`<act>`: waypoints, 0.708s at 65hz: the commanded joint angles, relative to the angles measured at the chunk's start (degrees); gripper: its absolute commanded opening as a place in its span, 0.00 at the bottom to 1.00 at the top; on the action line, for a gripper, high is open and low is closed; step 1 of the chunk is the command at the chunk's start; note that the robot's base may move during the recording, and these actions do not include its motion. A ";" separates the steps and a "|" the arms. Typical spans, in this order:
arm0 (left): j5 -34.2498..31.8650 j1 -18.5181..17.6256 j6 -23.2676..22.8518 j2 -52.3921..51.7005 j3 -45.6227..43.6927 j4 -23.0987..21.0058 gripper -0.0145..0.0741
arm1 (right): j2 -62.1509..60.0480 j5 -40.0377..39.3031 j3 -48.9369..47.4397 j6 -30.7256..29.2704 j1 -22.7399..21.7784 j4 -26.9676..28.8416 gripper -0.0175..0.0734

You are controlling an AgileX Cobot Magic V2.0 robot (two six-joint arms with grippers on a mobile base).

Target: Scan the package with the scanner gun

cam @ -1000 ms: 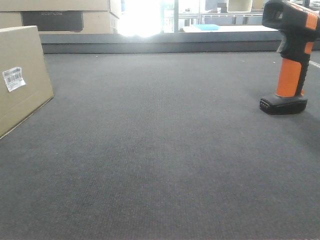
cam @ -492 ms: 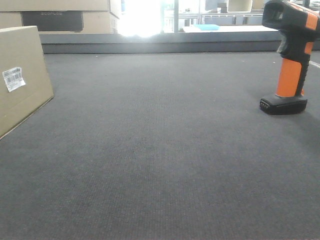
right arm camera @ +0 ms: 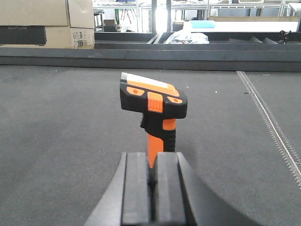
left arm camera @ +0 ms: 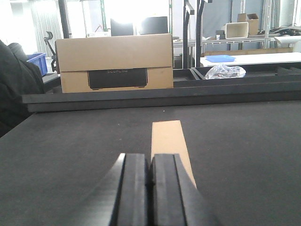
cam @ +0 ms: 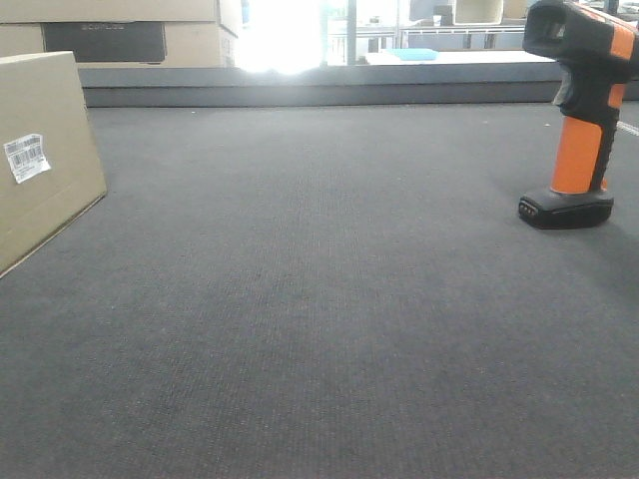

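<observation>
A brown cardboard package (cam: pixel 40 150) with a white barcode label (cam: pixel 27 157) stands at the left edge of the dark mat. In the left wrist view its narrow top (left arm camera: pixel 167 137) lies just beyond my left gripper (left arm camera: pixel 150 159), which is shut and empty. An orange and black scanner gun (cam: pixel 581 110) stands upright on its base at the right. In the right wrist view the scanner gun (right arm camera: pixel 155 101) stands just ahead of my right gripper (right arm camera: pixel 151 156), which is shut and empty and not touching it. Neither gripper shows in the front view.
A dark raised ledge (cam: pixel 319 92) bounds the far side of the mat. Behind it sit a large cardboard box (left arm camera: pixel 115 61), a clear plastic bag (left arm camera: pixel 225 71) and shelving. A zipper-like strip (right arm camera: pixel 273 127) runs along the mat's right side.
</observation>
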 commanded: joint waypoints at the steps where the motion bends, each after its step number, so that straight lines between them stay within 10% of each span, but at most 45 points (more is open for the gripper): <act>1: -1.50 -0.03 -0.16 -0.39 0.11 0.18 0.04 | -0.34 -1.44 -0.03 -0.43 -0.10 -0.56 0.03; 46: 1.34 -0.03 -7.79 -14.59 15.17 6.94 0.04 | -0.34 -1.44 -0.03 -0.43 -0.10 -0.56 0.03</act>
